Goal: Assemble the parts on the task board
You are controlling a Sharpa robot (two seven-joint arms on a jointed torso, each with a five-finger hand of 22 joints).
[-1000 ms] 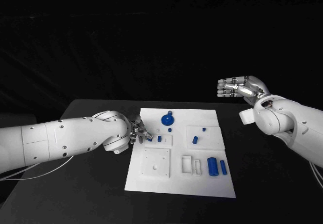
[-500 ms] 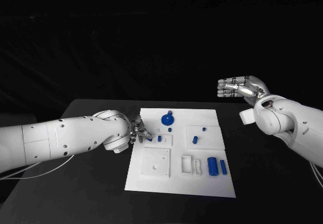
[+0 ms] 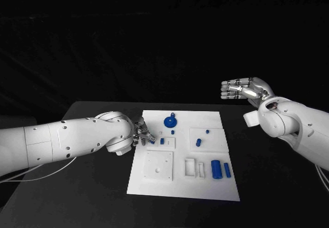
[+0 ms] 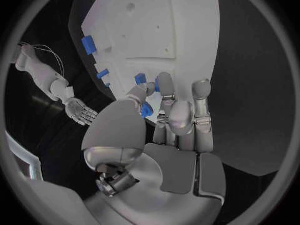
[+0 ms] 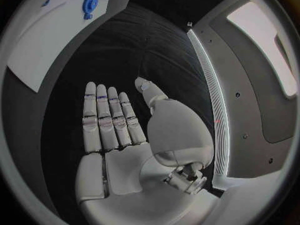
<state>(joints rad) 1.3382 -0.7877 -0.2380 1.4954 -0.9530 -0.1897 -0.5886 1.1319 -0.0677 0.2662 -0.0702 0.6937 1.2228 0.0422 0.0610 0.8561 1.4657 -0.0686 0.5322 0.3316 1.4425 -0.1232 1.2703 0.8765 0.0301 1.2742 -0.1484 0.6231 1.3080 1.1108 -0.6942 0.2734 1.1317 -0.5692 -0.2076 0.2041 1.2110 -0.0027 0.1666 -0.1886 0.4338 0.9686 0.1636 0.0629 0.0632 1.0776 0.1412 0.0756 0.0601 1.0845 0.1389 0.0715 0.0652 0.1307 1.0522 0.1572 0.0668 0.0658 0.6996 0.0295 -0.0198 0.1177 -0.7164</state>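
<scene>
Task board point(image 3: 206, 187) lies mid-table. Left hand point(image 3: 142, 135) sits at its left edge, thumb and finger apparently pinching a small blue part point(image 4: 147, 110). Right hand point(image 3: 245, 89) hovers well off the board, fingers apart, holding nothing.

Nothing visibly changed: the left hand point(image 3: 140, 133) holds its place.
</scene>
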